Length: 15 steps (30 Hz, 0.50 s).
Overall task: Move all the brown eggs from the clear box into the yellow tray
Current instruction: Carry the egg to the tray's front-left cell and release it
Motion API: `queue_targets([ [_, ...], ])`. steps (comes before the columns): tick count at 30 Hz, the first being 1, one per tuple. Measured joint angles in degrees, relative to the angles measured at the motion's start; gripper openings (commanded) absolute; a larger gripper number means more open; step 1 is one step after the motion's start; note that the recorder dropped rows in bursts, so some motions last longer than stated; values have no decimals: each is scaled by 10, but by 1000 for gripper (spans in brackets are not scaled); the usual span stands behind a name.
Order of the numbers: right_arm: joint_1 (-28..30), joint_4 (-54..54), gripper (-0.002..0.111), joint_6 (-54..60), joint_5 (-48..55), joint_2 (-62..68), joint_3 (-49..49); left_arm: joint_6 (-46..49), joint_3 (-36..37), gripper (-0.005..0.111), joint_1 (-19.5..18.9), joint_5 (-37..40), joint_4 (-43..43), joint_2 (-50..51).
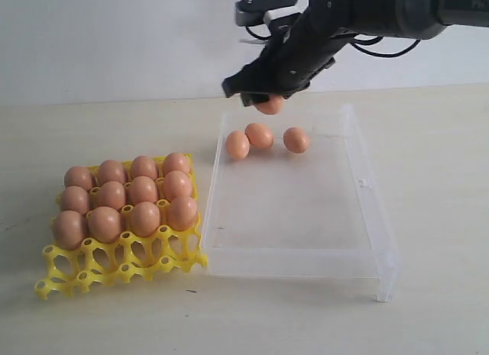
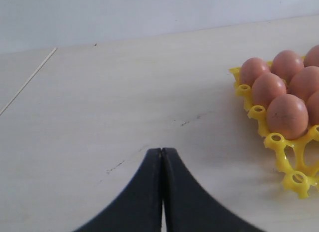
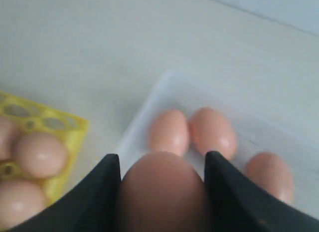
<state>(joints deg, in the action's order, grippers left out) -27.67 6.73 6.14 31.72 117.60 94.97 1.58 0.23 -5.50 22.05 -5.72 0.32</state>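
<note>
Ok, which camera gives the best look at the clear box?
The exterior view: the whole clear box shows, with three brown eggs at its far end. The right wrist view catches only one blurred corner with those eggs; the left wrist view misses it entirely.

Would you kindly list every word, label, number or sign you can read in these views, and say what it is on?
None: no text shows on the brown eggs, the yellow tray, the clear box, the table, the left gripper or the right gripper.
</note>
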Motion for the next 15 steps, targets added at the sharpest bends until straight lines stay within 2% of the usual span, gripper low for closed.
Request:
queue_targets([
  [6, -117, 12, 0, 1, -162, -67, -122, 0, 0, 0, 0, 0, 0, 0],
  [15, -235, 11, 0, -19, -317, -65, -180, 0, 0, 0, 0, 0, 0, 0],
])
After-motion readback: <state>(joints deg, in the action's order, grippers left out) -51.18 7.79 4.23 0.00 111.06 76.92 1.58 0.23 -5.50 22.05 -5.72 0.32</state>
